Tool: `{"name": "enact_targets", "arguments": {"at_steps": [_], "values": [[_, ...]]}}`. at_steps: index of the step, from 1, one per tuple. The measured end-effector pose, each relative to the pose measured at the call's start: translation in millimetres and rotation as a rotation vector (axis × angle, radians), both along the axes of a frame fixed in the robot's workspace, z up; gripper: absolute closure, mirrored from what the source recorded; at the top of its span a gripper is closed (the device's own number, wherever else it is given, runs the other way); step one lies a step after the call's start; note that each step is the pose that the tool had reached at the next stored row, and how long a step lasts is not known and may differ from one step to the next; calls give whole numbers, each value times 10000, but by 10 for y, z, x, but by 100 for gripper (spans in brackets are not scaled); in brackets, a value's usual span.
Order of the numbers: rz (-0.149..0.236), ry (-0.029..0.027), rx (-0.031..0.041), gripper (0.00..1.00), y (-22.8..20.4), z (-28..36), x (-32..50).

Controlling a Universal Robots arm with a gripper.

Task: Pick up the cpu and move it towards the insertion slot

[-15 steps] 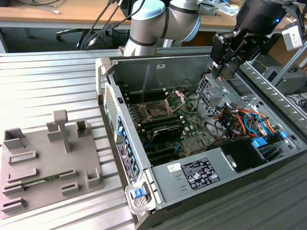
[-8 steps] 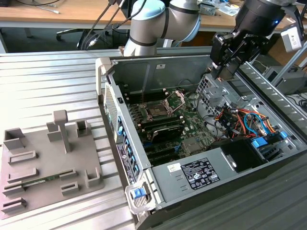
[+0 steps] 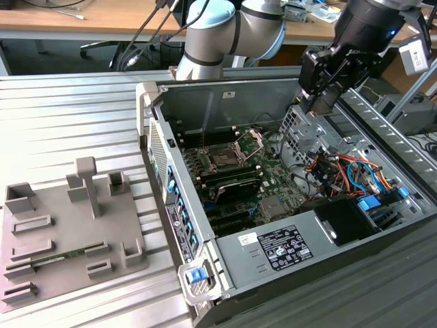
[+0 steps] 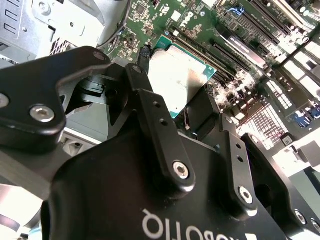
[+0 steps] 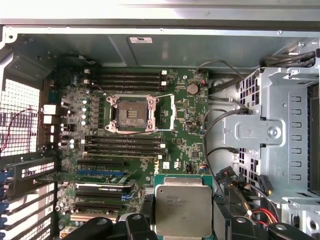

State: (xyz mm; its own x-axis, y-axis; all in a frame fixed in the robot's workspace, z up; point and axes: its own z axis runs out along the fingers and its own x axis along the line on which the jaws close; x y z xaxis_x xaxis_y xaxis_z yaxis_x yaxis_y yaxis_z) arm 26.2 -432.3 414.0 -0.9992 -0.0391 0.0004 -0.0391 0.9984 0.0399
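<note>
My gripper (image 3: 319, 102) hangs over the open computer case, at the exterior view's right above the drive cage. It is shut on the cpu (image 5: 182, 207), a flat square chip with a silvery top and a green rim. The chip sits between the two black fingers (image 4: 148, 102) in both wrist views, where the cpu (image 4: 177, 75) is tilted over the green board. The insertion slot (image 5: 132, 115) is a square socket with a dark centre and an opened shiny metal frame. In the exterior view the insertion slot (image 3: 225, 158) lies to the left of the gripper and lower.
A grey plastic tray (image 3: 68, 232) lies at the exterior view's left, with a thin green memory stick (image 3: 68, 254) in it. A metal drive cage (image 5: 280, 135) and coloured cables (image 3: 341, 171) crowd the space under the gripper. Long black memory slots (image 5: 125, 145) flank the socket.
</note>
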Motion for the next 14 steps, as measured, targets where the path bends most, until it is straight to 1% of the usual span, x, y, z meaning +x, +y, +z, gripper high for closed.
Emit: {"name": "enact_targets", "arguments": {"at_steps": [8, 10, 14], "values": [[-1, 1, 0, 45, 0, -21, -1], [0, 0, 0, 45, 1, -52, -6], [0, 0, 0, 45, 2, -59, -7]]}}
